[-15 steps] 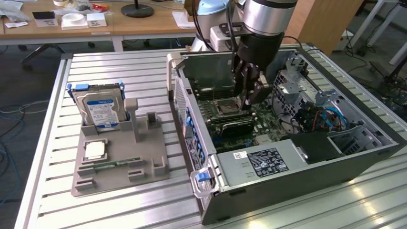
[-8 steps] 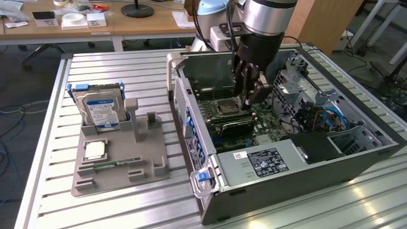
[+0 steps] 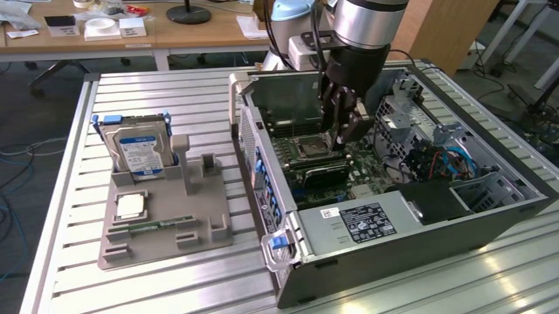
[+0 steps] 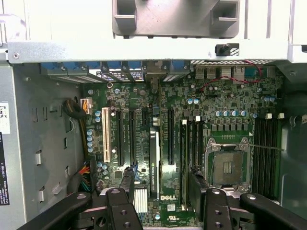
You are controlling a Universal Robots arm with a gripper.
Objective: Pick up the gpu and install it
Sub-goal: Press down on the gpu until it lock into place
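The gpu (image 4: 153, 160) stands edge-on in a slot of the green motherboard (image 4: 225, 103), a thin dark card among the long black slots. In the exterior view the gpu (image 3: 326, 171) is a dark block low on the board inside the open computer case (image 3: 410, 226). My gripper (image 3: 337, 139) hangs inside the case just above the board. In the wrist view the gripper (image 4: 162, 191) is open, its two black fingers (image 4: 127, 187) on either side of the card and apart from it. Nothing is held.
A grey holder (image 3: 162, 219) on the slatted table at the exterior view's left carries a blue-labelled hard drive (image 3: 138, 154), a CPU (image 3: 131, 206) and a memory stick (image 3: 162, 224). The CPU socket (image 4: 226, 167), drive cage and cables (image 3: 436, 160) crowd the case.
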